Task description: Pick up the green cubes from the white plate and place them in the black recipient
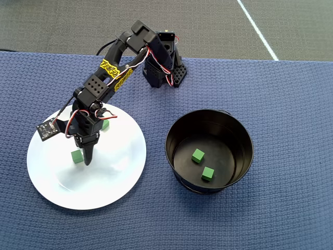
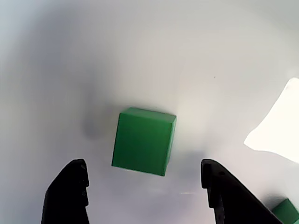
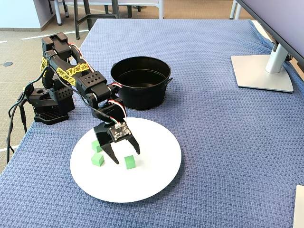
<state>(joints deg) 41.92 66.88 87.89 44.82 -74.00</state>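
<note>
Three cubes (image 3: 129, 162) sit on the plate (image 3: 156, 175), the spread-open gripper (image 3: 125, 154) hovering over one. Two more cubes (image 1: 197, 155) lie in the pot (image 1: 239, 136).

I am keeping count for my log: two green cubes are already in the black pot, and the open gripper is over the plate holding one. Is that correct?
Not quite: the gripper holds nothing. The wrist view shows the green cube lying on the white plate between open fingers. The rest is right.

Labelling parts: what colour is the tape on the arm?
Yellow with black markings, clearest in the overhead view.
</note>
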